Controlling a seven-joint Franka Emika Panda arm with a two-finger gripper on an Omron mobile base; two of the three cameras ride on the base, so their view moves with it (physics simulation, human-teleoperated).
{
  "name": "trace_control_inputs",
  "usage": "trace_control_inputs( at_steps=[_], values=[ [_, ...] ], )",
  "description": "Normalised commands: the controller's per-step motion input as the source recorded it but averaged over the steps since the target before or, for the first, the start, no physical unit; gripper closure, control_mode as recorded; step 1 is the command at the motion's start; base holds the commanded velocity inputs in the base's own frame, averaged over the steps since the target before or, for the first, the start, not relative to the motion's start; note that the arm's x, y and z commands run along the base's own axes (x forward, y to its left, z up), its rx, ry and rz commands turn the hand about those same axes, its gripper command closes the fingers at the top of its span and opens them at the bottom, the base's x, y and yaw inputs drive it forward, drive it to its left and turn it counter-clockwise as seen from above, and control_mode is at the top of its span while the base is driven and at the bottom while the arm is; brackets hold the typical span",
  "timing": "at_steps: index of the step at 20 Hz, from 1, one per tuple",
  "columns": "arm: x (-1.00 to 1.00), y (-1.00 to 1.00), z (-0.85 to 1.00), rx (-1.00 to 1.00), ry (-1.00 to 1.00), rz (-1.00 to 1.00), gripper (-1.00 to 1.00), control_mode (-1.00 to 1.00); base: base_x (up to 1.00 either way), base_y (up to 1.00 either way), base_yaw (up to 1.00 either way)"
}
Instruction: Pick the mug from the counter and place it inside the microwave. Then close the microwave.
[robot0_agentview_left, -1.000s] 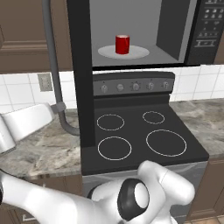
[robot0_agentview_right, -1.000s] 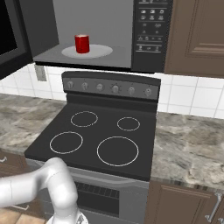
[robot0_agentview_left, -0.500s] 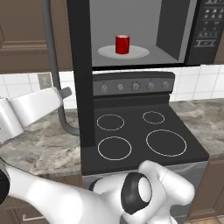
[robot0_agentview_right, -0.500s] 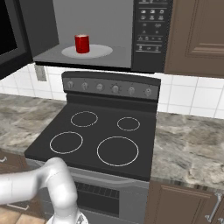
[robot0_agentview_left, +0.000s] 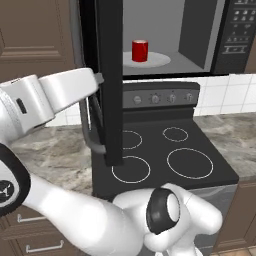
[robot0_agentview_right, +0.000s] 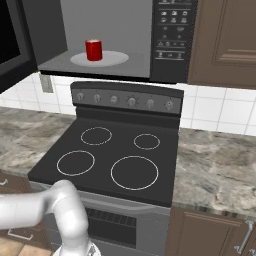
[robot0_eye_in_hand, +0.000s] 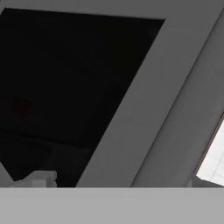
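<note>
The red mug (robot0_agentview_left: 140, 51) (robot0_agentview_right: 93, 50) stands upright on the white turntable plate inside the microwave (robot0_agentview_left: 235, 35) (robot0_agentview_right: 172, 40). The microwave door (robot0_agentview_left: 111, 100) (robot0_agentview_right: 10, 45) hangs open to the left, with its curved grey handle (robot0_agentview_left: 95, 135) on the outer side. My gripper (robot0_agentview_left: 99, 78) is up against the door's outer face, its fingertips hidden by the door's edge. In the hand view the door's dark glass (robot0_eye_in_hand: 65, 78) and grey frame are very close. The gripper holds nothing and is far from the mug.
A black stovetop (robot0_agentview_left: 165, 155) (robot0_agentview_right: 110, 155) with white rings lies below the microwave, its knob panel at the back. The marbled counter (robot0_agentview_left: 55, 150) (robot0_agentview_right: 220, 165) runs on both sides. Brown cabinets flank the microwave, and my white arm crosses the lower left.
My hand has swung up and to the right, from low over the left counter to the door's outer face. The door's edge has shifted to the right in the left base view. The mug has not moved.
</note>
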Motion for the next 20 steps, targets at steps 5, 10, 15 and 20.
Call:
trace_control_inputs(
  at_steps=[5, 10, 15, 20],
  values=[
    [0.28, -0.42, 0.05, 0.03, -0.01, 0.00, -1.00, -1.00, 0.00, 0.00, 0.00],
    [0.61, -0.62, -0.25, 0.05, 0.00, 0.00, -1.00, -1.00, 0.00, 0.00, 0.00],
    [0.82, -0.65, -0.17, 0.06, 0.00, 0.00, -1.00, -1.00, 0.00, 0.00, 0.00],
    [0.94, -0.58, 0.00, 0.04, 0.00, 0.00, -1.00, -1.00, 0.00, 0.00, 0.00]
  ],
)
